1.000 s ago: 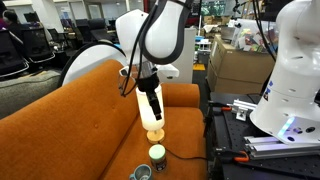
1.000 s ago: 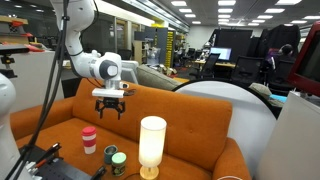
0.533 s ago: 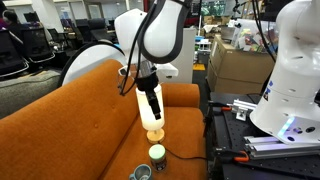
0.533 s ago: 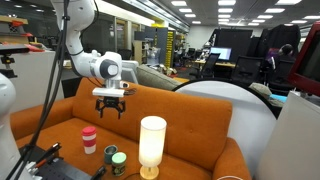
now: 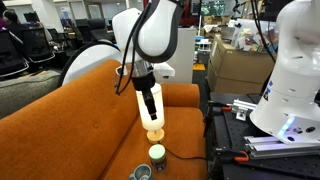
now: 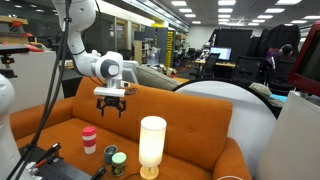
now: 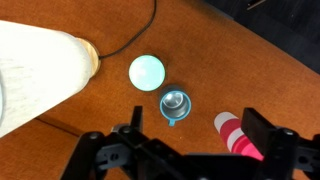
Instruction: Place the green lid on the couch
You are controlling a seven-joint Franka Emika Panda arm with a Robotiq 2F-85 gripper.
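The green lid [image 7: 146,70] is a small, round, pale-green cap on a jar standing on the seat of the burnt-orange couch [image 5: 70,110]. It shows in both exterior views [image 5: 157,153] [image 6: 119,157], next to the base of the cream lamp [image 6: 152,143]. My gripper [image 7: 192,135] hangs open and empty well above the seat, pointing down. It shows in both exterior views [image 5: 150,103] [image 6: 110,108]. In the wrist view the lid lies beyond the fingertips, not between them.
A dark grey-teal cup [image 7: 176,103] stands right beside the lid. A red-and-white striped cup [image 7: 238,135] stands further along the seat. The lamp [image 7: 35,75] has a cord running off it. Desks and my own base [image 5: 290,90] flank the couch.
My gripper has shifted very slightly over the seat. The lid, cups and lamp have not moved.
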